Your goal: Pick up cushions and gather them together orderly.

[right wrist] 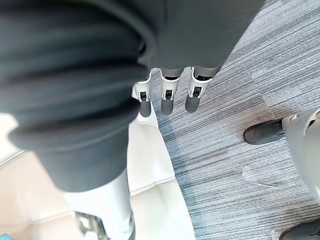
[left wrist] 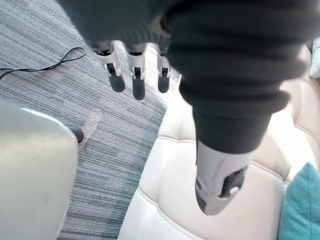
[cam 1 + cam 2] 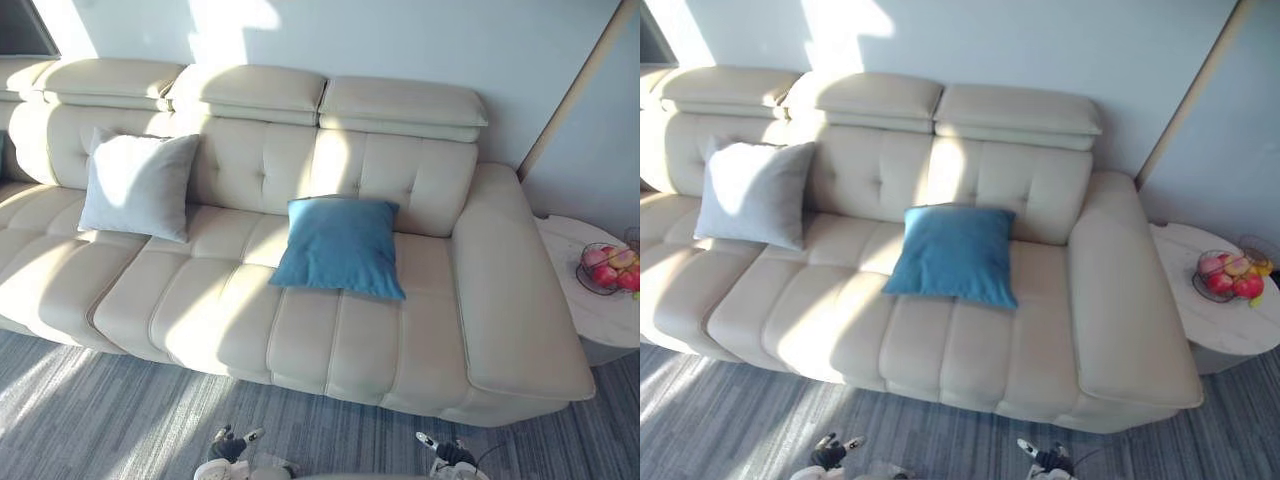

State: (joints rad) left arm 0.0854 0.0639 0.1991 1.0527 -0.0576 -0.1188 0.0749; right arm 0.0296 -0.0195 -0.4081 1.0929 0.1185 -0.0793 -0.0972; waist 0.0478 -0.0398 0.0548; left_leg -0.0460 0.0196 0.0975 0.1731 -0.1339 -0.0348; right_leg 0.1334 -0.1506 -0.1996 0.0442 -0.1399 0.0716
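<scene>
1. Head views — a blue cushion (image 3: 340, 245) leans on the backrest of the cream sofa (image 3: 300, 335); a grey cushion (image 3: 138, 185) leans well apart, to the robot's left.
2. Left wrist view — the left hand (image 2: 136, 70) hangs released, fingers straight, above carpet (image 2: 55, 90) by the sofa's edge.
3. Right wrist view — the right hand (image 1: 168, 92) hangs equally relaxed and empty.

A home living room: cream sofa (image 3: 300, 300), fruit bowl (image 3: 608, 268).

smooth leather sofa (image 3: 330, 330), matt cloth cushions (image 3: 340, 245)
</scene>
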